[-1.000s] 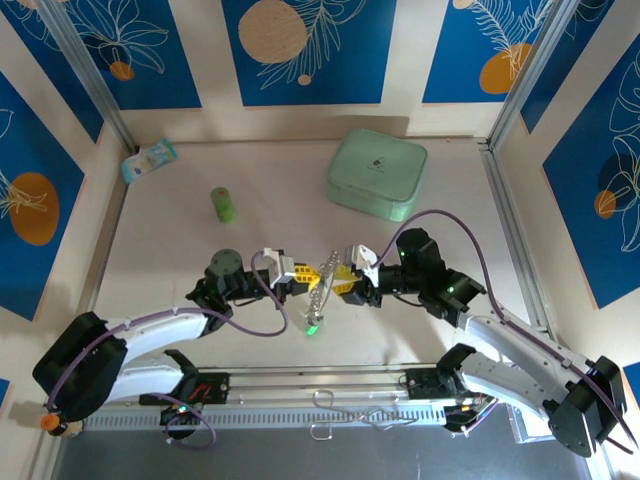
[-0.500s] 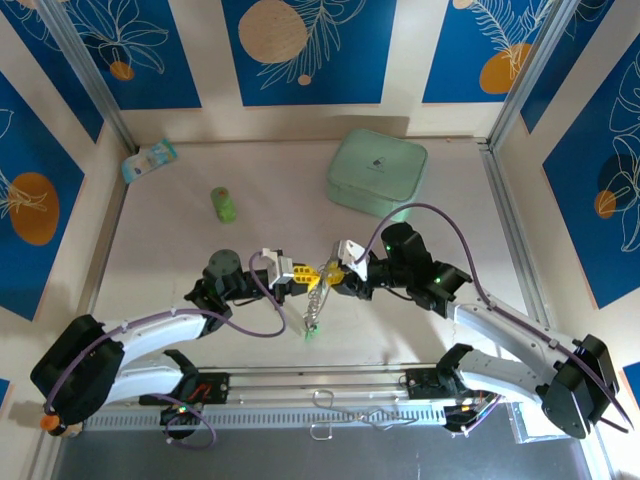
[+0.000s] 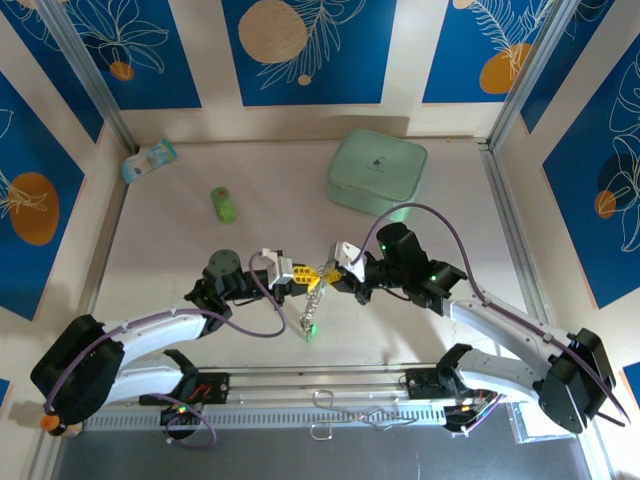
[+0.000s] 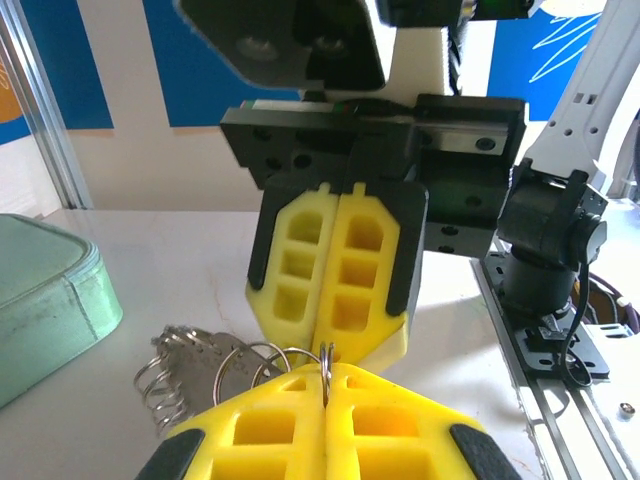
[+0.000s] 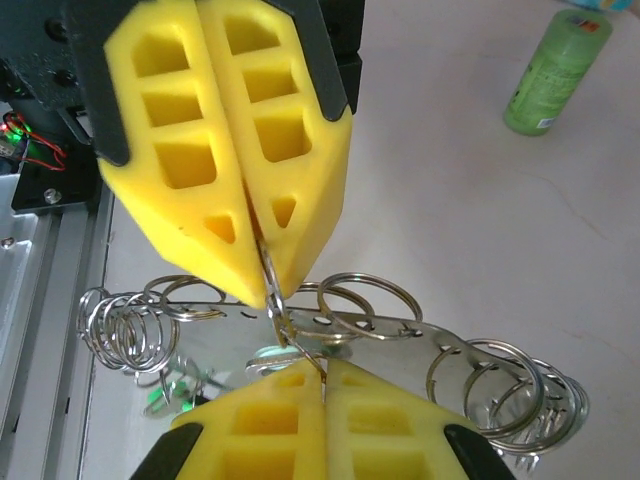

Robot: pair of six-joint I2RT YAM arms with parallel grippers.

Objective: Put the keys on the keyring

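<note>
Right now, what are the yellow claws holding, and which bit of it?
The left gripper and the right gripper are both shut on the keyring, pinching one thin wire loop near its middle; the coiled ends hang free.

Left hand and right hand, both closed, tip to tip

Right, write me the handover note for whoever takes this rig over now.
Tools: the left tool is shut on the keyring. The right tool is shut on it too, tip to tip with the left.
Things: the keyring hangs between the two tools, with a green-headed key at its lower end.
Done: the keyring is picked up and held by both tools.
Left: I cannot tell whether that key is already threaded. Check it, then thread on whatever keys are not on yet.
</note>
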